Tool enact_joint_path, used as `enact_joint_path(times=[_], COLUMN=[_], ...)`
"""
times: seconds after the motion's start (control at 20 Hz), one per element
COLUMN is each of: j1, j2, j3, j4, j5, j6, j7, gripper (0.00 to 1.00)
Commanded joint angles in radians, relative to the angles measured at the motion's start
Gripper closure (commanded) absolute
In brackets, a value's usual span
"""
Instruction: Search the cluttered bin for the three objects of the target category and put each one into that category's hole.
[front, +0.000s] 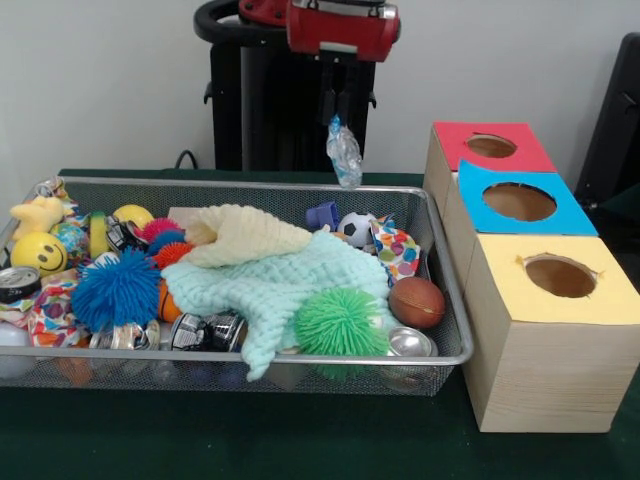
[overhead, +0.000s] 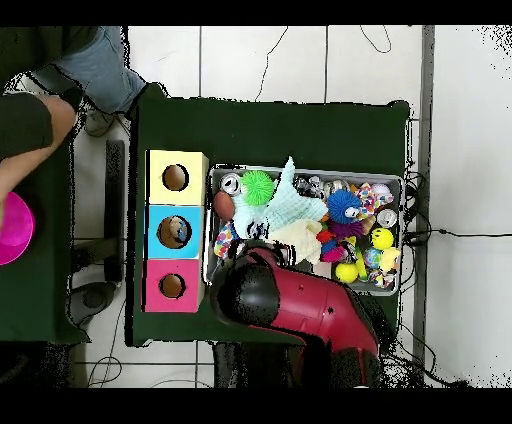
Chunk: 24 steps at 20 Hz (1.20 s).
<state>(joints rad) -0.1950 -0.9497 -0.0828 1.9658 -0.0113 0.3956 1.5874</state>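
Note:
The bin (front: 300, 357) is a silver wire-mesh basket full of toys, cloths and cans; it also shows in the overhead view (overhead: 300, 170). My gripper (front: 336, 116) hangs above the bin's far rim, shut on a crumpled clear plastic bottle (front: 345, 152) that dangles in the air. The hole (front: 491, 146) in the red-topped box lies to the right of the bottle and farthest from the camera; it also shows in the overhead view (overhead: 171, 286). In the overhead view my red arm (overhead: 300, 305) hides the gripper and the bottle.
A blue-topped box (front: 519, 201) and a yellow-topped box (front: 560, 275) stand in line with the red one. The bin holds a mint cloth (front: 280, 280), a green spiky ball (front: 341, 322), a blue spiky ball (front: 116, 290) and a brown ball (front: 416, 302). A person (overhead: 30, 120) sits at the overhead view's left edge.

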Motion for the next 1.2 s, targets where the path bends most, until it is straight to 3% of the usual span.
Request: enact_joint_path(times=[0.05,0.85,1.2], j1=[0.045,0.314,0.363], j2=[0.067,0.109,0.071], j3=[-0.043,-0.179,-0.192], j4=[-0.025,-0.18,-0.208], j5=[0.082,0.162,0.184], j6=[0.02,0.168,0.268], j7=[0.315,0.49,0.518], gripper=[1.0,1.0,1.0])
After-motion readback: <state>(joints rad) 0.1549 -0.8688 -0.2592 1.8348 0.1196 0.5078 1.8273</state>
